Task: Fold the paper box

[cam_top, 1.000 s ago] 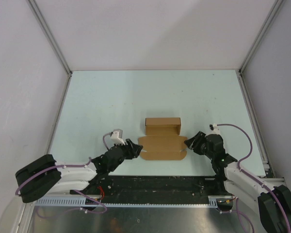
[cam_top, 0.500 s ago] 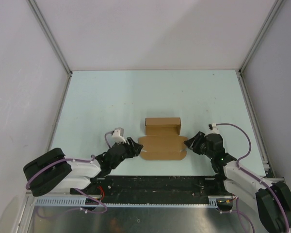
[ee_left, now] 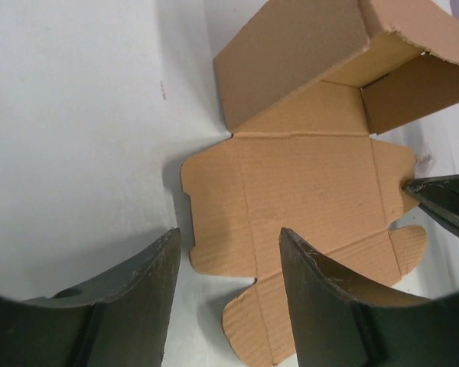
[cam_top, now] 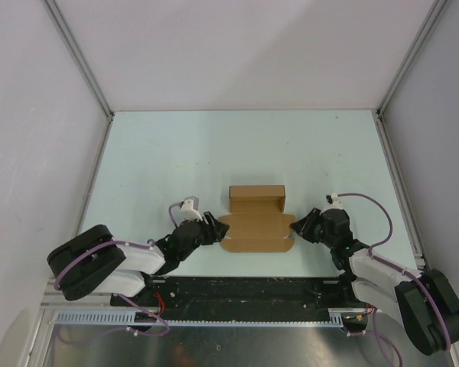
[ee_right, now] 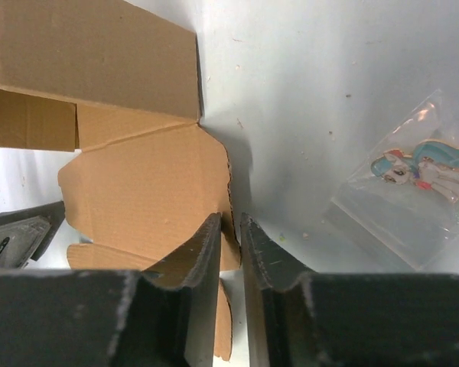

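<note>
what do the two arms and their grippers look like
Both arms match: the left arm and right arm have white links between bulky black joint housings, with a thin lilac cable looping along each. A small white block sits on each wrist. The left gripper and right gripper each have two dark grey, tapered fingers with scuffed edges.

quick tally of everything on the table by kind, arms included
cardboard box: 1
clear plastic bag: 1
cartoon charm inside that bag: 1
robot arms: 2, the left arm and the right arm
total: 5
</note>
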Robot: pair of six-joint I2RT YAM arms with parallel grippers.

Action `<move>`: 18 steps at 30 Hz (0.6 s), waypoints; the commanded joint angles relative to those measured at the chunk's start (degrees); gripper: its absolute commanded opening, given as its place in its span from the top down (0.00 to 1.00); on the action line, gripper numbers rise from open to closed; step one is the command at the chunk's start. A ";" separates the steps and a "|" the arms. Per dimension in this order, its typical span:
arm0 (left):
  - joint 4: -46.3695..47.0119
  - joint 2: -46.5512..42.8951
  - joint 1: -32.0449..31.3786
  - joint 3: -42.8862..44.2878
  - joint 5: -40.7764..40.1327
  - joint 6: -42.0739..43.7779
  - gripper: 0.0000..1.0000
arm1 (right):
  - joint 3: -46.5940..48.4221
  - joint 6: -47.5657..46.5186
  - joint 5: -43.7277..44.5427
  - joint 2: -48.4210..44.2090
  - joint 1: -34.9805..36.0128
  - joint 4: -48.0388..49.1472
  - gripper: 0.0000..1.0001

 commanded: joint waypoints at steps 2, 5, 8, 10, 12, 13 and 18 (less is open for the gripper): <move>3.97 3.04 1.21 1.98 2.82 0.40 0.39 | 0.08 -1.09 -0.20 0.22 -0.42 3.16 0.88; 4.50 3.83 1.83 2.25 3.61 0.23 0.39 | 0.08 -1.17 -0.11 0.57 -0.51 2.98 0.96; 4.50 4.45 2.36 2.51 4.05 -0.04 0.39 | 0.08 -0.91 -0.38 1.10 -0.60 3.42 1.00; 4.59 4.89 2.53 2.68 4.66 -0.04 0.39 | 0.08 -0.73 -0.55 1.45 -0.69 3.77 1.00; 4.76 5.50 2.53 3.12 5.02 0.05 0.39 | 0.08 -0.73 -0.99 1.71 -0.69 4.13 1.00; 4.85 5.68 2.53 3.39 5.54 0.22 0.40 | 0.08 -0.56 -0.99 1.80 -0.77 4.21 1.00; 5.73 6.65 2.53 4.44 7.30 0.49 0.50 | 0.08 -0.73 -1.08 1.98 -0.77 4.22 1.00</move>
